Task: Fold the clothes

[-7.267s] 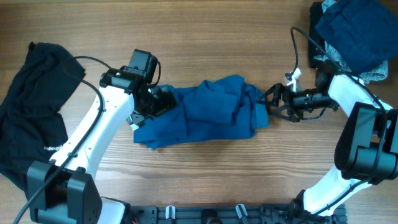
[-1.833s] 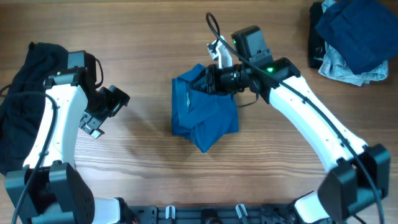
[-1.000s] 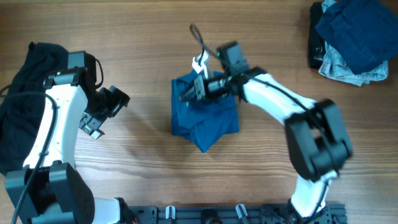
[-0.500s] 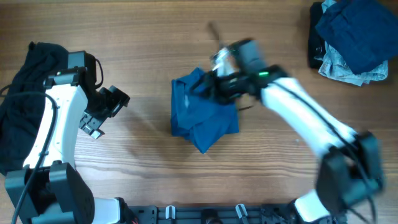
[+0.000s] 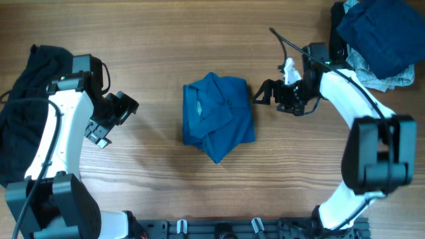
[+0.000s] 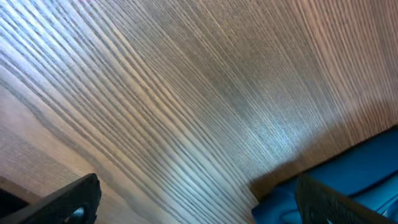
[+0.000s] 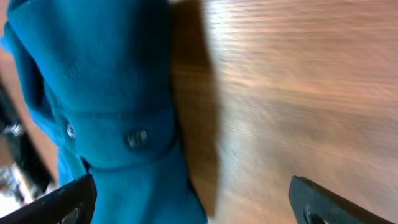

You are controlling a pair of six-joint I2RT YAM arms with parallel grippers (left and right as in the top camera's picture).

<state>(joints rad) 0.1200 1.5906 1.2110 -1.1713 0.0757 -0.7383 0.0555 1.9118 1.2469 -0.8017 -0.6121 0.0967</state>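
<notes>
Centre table: one mid-blue shirt (image 5: 218,118) lies folded into a compact bundle on the wooden table (image 5: 199,40), a button and placket edge showing in my right wrist view. One black garment (image 5: 30,113) sits heaped at the far left edge, beside my left arm. At the far right corner, a navy piece (image 5: 375,33) rests on a pale-blue one (image 5: 375,79); it looks like three pieces, with a black one also showing, though the heap may hide more. Nothing lies between the shirt and either pincer. My right gripper (image 5: 260,93) hovers just right of the shirt, fingers spread and holding nothing, forearm bent back toward the pile. My left gripper (image 5: 113,121) hangs well left of the shirt, also spread and holding nothing.
</notes>
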